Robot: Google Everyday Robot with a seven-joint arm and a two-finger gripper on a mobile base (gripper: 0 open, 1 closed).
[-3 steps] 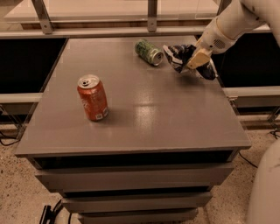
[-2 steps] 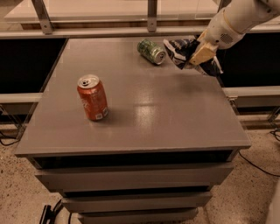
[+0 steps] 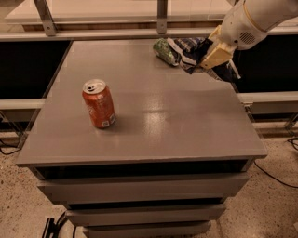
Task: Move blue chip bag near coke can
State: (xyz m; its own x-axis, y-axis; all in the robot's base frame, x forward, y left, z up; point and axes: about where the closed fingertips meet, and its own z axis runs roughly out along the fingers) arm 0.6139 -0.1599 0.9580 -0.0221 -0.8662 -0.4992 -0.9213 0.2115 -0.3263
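The blue chip bag (image 3: 187,48), crumpled dark blue foil with white markings, is at the table's far right, right beside a green can (image 3: 165,50). My gripper (image 3: 210,57), with tan fingers on a white arm, comes in from the upper right. It is shut on the bag's right part and holds it slightly raised. Part of the bag hangs behind the fingers past the table's right edge. The coke can (image 3: 98,103), orange-red with a silver top, stands upright at the left middle of the grey table (image 3: 177,125), far from the bag.
The green can lies on its side at the far edge. A rail with metal posts (image 3: 161,11) runs behind the table. Drawer fronts (image 3: 139,190) are below the tabletop. Cables (image 3: 279,174) lie on the floor at the right.
My gripper and the chip bag have moved a little up and toward the far edge. The green can has shifted slightly with them. The coke can has not moved.
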